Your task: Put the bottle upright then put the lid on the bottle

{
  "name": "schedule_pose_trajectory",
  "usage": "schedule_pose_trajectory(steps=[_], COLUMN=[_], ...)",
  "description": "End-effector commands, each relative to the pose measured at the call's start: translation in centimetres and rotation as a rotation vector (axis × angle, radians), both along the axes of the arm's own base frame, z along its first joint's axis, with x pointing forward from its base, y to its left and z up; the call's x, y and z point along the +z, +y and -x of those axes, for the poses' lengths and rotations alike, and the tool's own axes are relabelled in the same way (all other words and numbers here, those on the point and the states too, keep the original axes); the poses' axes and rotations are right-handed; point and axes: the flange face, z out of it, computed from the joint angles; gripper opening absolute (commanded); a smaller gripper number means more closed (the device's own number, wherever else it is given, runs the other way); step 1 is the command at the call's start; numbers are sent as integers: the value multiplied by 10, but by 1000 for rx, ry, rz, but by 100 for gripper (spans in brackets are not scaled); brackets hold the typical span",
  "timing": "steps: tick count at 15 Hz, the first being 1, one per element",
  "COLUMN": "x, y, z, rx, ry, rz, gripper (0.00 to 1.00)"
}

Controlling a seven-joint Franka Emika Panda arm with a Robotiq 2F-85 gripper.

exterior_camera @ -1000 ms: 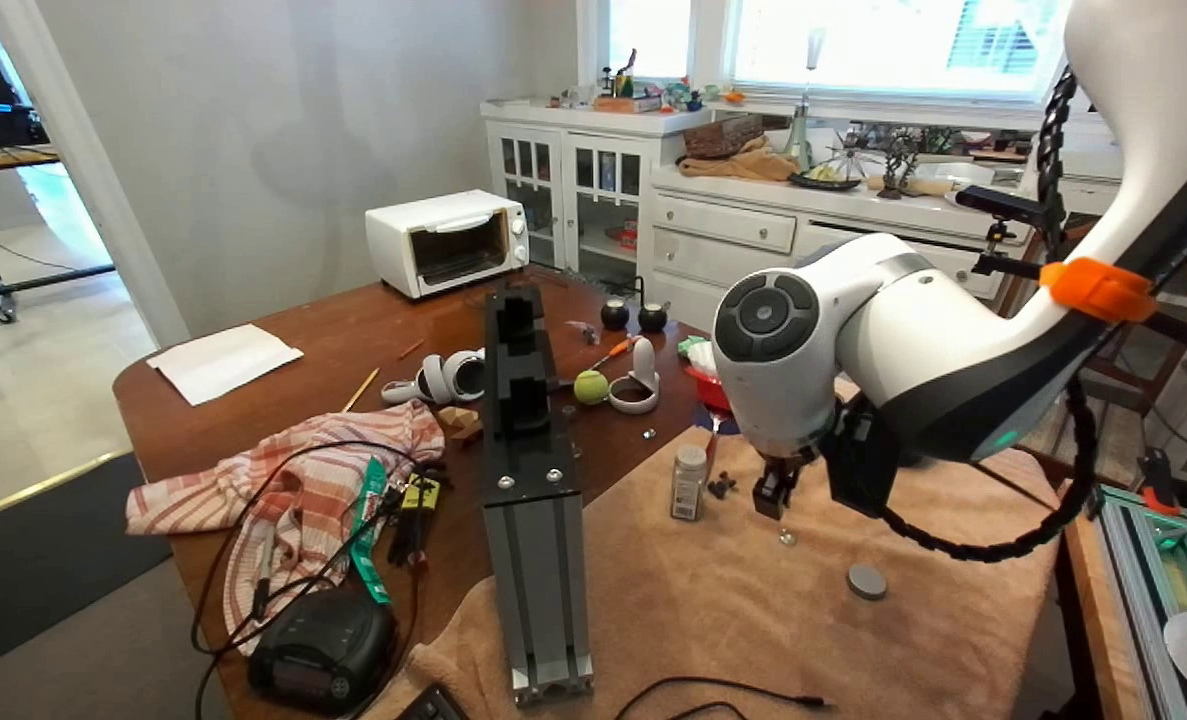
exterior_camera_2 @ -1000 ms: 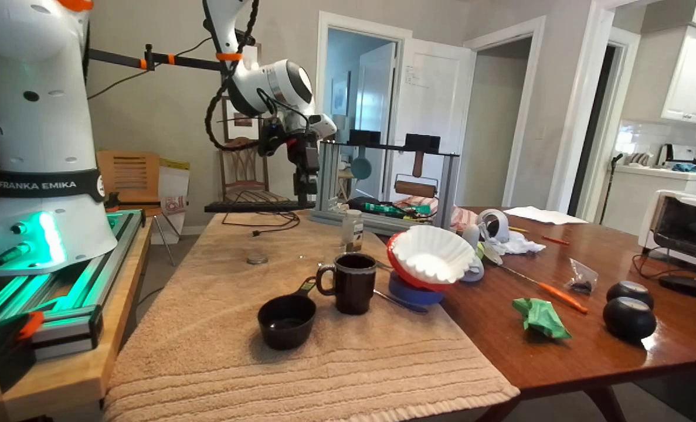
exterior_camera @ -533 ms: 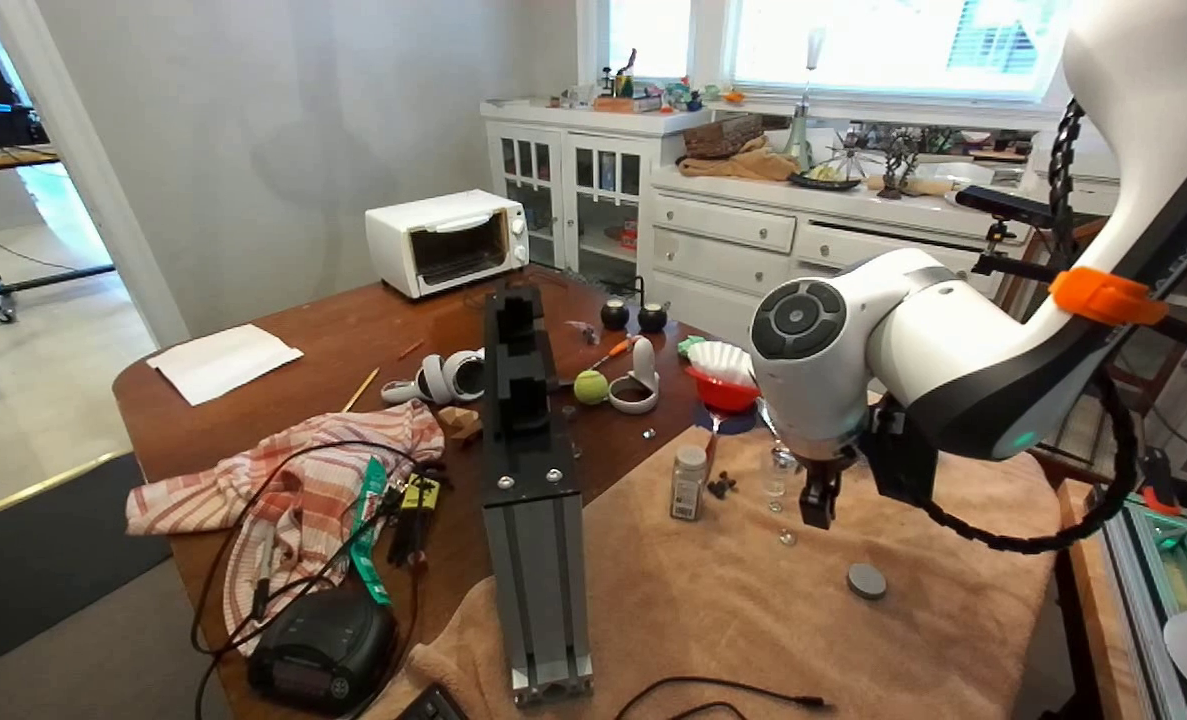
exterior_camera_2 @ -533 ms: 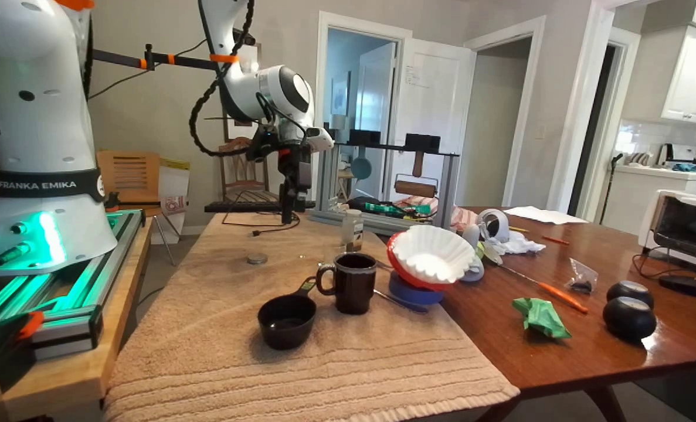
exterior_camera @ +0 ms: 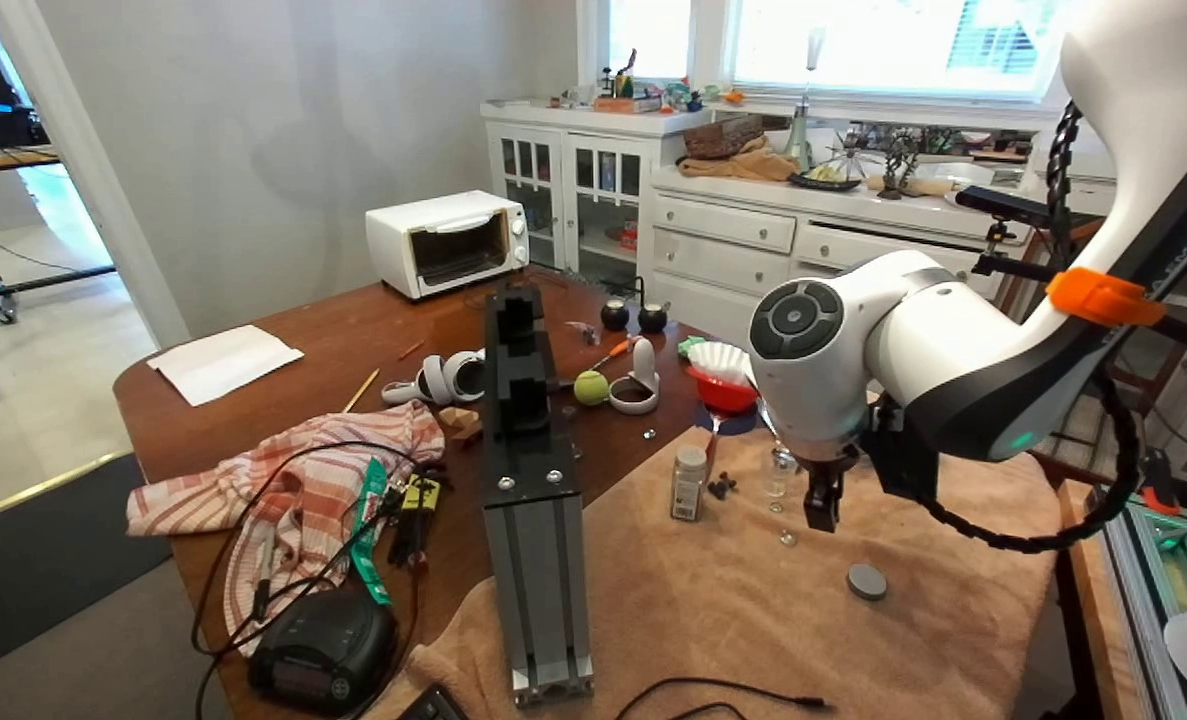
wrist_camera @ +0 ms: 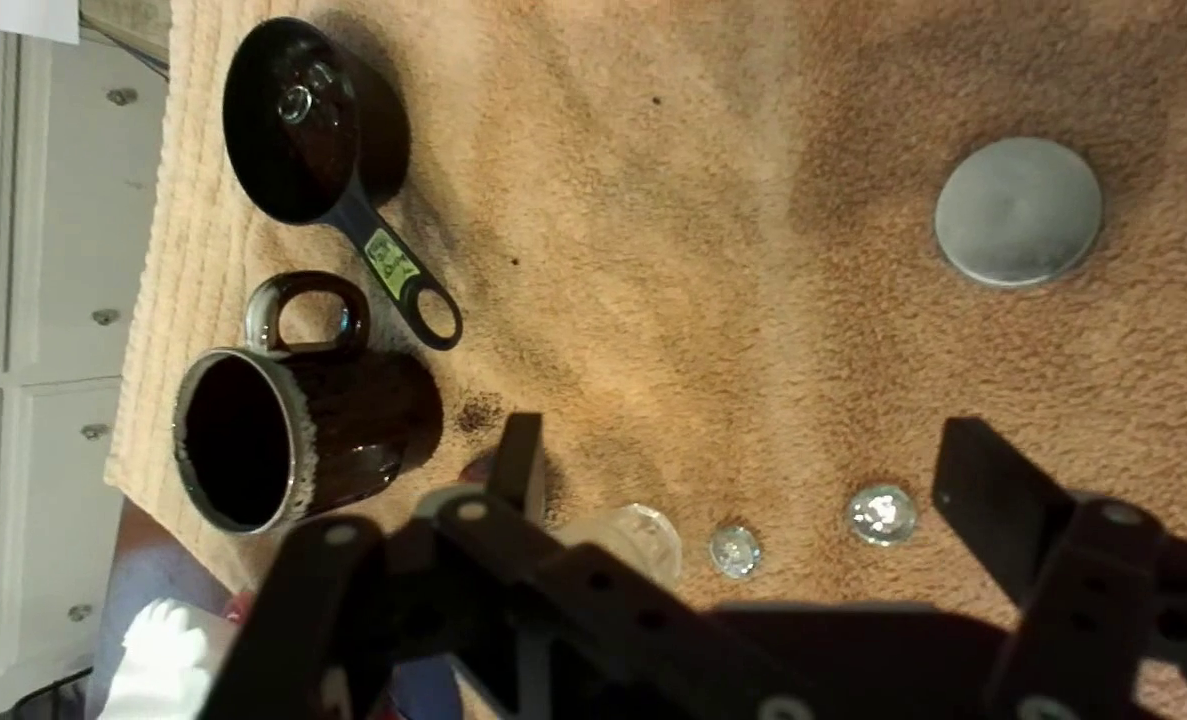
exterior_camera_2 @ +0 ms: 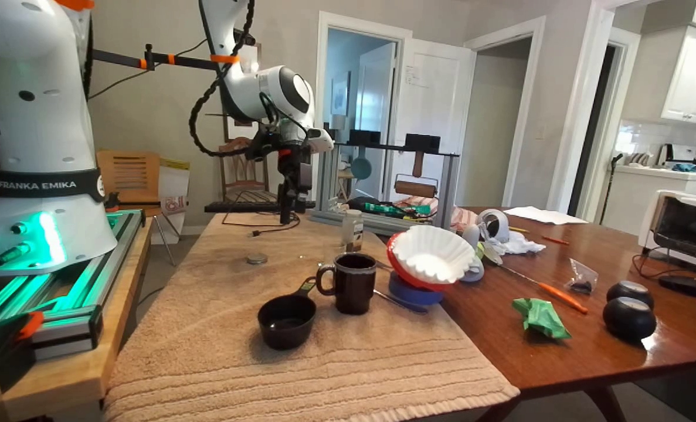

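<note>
Grey flat round lid (exterior_camera: 867, 581) lies on tan towel (exterior_camera: 753, 630) over the brown wooden table (exterior_camera: 363, 325). Past it, from where I stand, black two-finger claw (wrist_camera: 743, 450) hangs midair, spread wide, gripping nothing. Further back, small greyish see-through pale-labelled bottle (exterior_camera: 688, 484) stands upright.

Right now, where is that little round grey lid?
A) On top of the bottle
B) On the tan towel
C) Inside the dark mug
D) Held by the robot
B: the lid lies on the towel, away from the upright bottle and the mug, outside the open end effector.
</note>
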Motion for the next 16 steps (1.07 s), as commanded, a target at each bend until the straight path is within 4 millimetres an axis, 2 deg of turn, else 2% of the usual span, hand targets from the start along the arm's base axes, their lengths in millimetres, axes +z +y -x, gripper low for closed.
schedule_pose_trajectory(steps=[1, 7, 10, 13, 16], x=[-10, -41, -54, -58, -58], y=[-6, -21, -12, 1, 13], z=[7, 26, 42, 56, 56], rx=[118, 231, 181, 86, 76], ry=[121, 338, 394, 384, 283], rz=[-95, -260, -303, -410, -482], gripper=[100, 100, 100, 100, 100])
